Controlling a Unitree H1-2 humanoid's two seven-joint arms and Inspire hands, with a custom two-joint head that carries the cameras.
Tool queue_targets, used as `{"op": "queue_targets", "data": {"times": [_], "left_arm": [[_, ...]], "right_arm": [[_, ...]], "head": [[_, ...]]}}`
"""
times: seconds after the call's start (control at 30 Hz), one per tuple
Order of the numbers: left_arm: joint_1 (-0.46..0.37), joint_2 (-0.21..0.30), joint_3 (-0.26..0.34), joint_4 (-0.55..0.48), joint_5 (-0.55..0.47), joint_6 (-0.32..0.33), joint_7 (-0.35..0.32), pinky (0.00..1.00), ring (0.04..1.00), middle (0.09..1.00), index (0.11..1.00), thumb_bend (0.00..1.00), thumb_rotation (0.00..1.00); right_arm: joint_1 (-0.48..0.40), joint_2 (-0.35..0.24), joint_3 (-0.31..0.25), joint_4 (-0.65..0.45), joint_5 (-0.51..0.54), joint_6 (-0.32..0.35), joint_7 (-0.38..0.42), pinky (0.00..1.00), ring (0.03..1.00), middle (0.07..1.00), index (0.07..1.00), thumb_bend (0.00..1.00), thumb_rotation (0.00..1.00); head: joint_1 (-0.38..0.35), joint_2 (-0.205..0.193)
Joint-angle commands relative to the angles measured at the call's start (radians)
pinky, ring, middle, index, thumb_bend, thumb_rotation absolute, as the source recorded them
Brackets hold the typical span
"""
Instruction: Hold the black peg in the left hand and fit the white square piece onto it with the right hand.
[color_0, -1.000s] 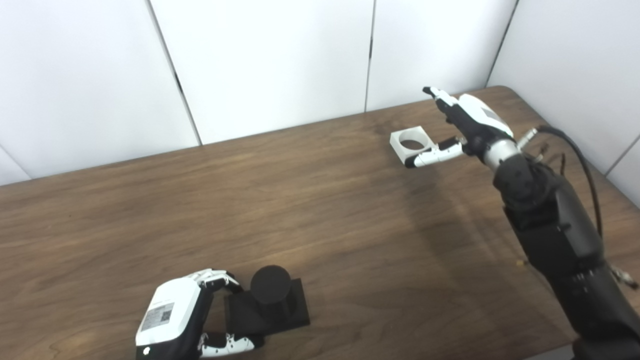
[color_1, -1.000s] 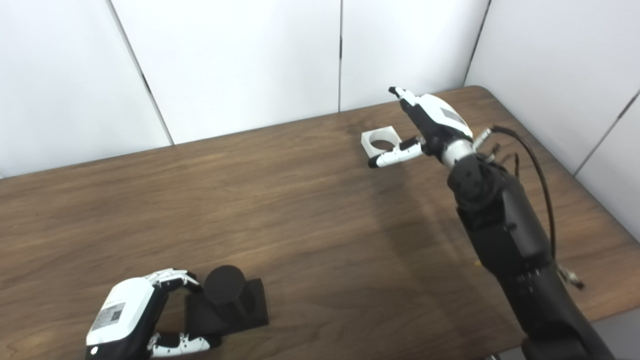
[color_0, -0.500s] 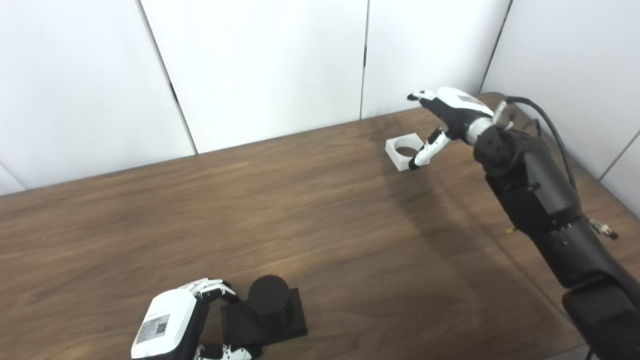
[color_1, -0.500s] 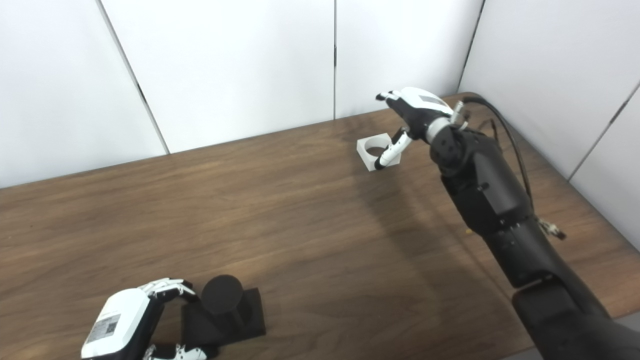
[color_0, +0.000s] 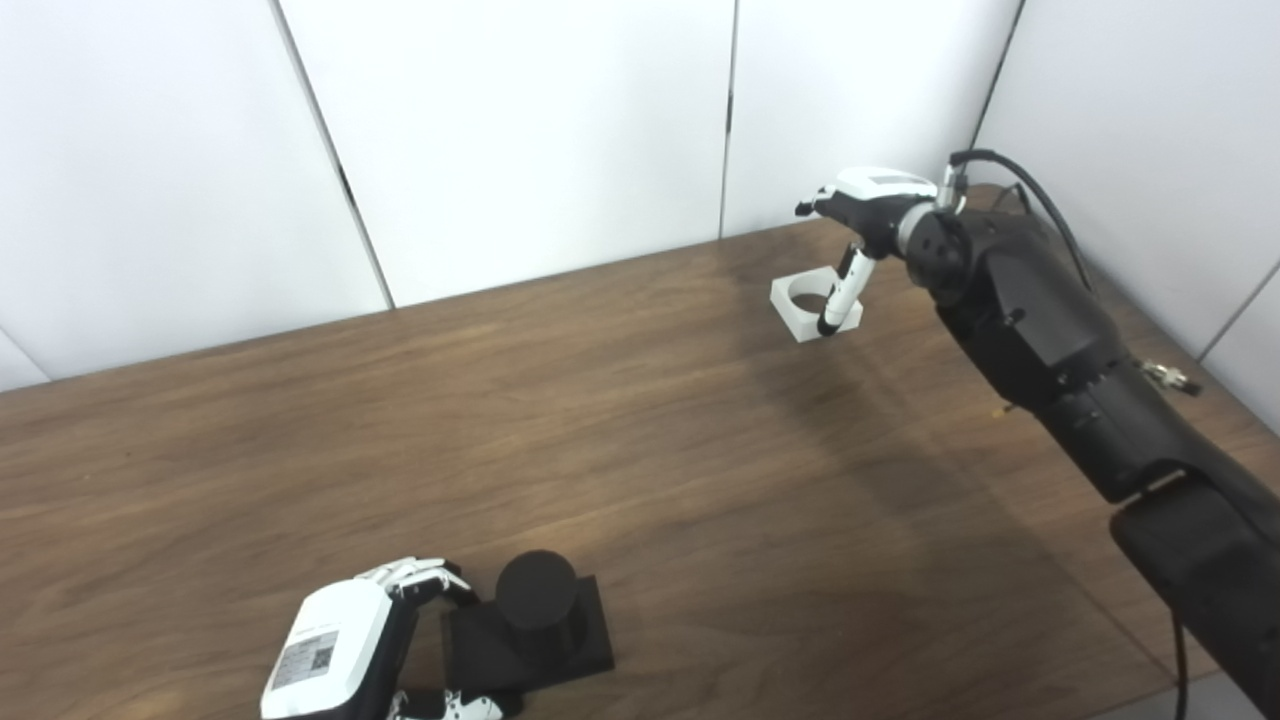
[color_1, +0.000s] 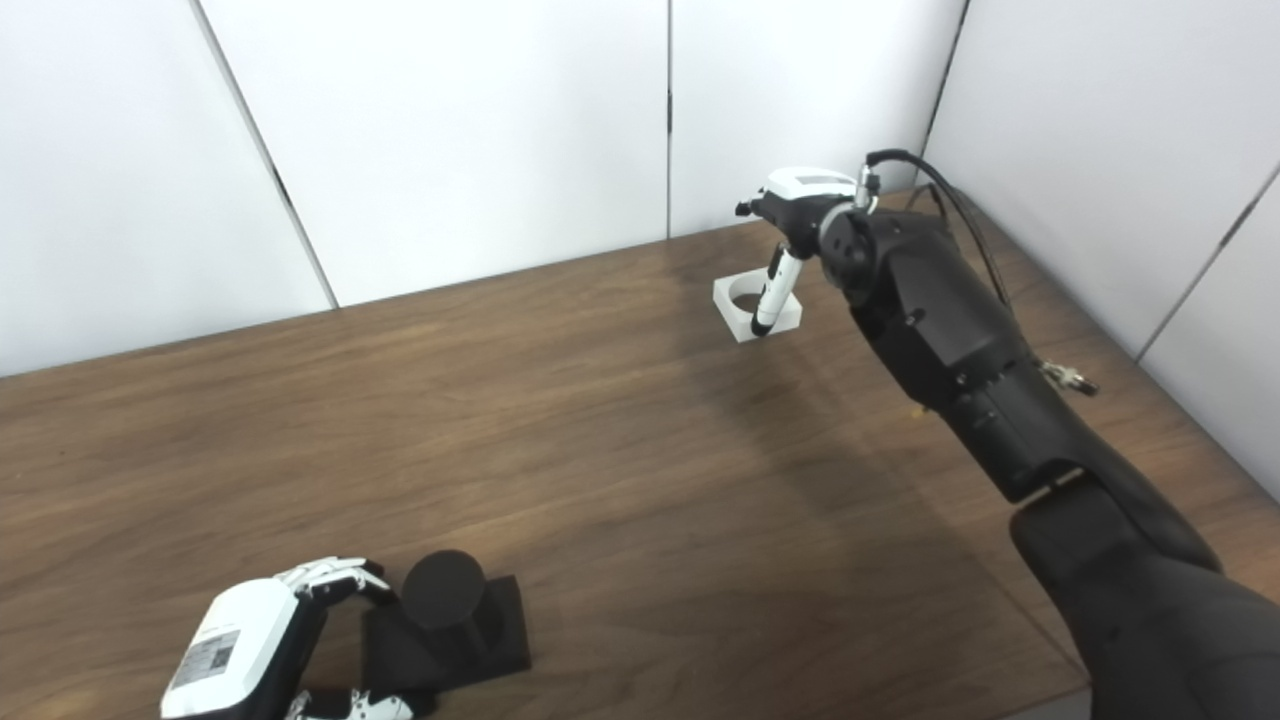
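Fingers (color_0: 838, 300) over holed white square piece (color_0: 800, 302)

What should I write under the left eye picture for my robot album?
Right hand reaches over the white square piece; left hand steadies the black peg.

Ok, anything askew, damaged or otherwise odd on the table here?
Nothing stands out. The black peg stands upright on its base beside the left hand. The white square piece lies flat and intact at the far edge, with the right hand above it.
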Motion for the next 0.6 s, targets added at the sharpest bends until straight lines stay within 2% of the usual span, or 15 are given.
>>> {"op": "queue_targets", "data": {"times": [0.0, 0.37, 0.57], "left_arm": [[0.049, 0.019, -0.017, 0.058, 0.015, 0.022, -0.052, 0.81, 0.828, 0.780, 0.488, 0.52, 0.06], [0.058, 0.013, -0.023, 0.055, 0.018, 0.025, -0.044, 0.79, 0.820, 0.777, 0.488, 0.52, 0.06], [0.067, 0.011, -0.022, 0.046, 0.012, 0.022, -0.039, 0.79, 0.821, 0.777, 0.488, 0.52, 0.06]], "right_arm": [[-0.072, -0.030, 0.011, 0.005, -0.037, -0.002, 0.009, 0.97, 1.000, 1.000, 0.906, 0.93, 0.16], [-0.106, -0.023, 0.061, 0.065, -0.082, -0.002, 0.036, 0.99, 1.000, 1.000, 0.892, 0.91, 0.11], [-0.122, -0.016, 0.097, 0.121, -0.088, -0.005, 0.011, 0.99, 1.000, 1.000, 0.891, 0.89, 0.14]], "head": [[0.000, 0.000], [0.014, 0.000], [0.019, 0.004]]}}
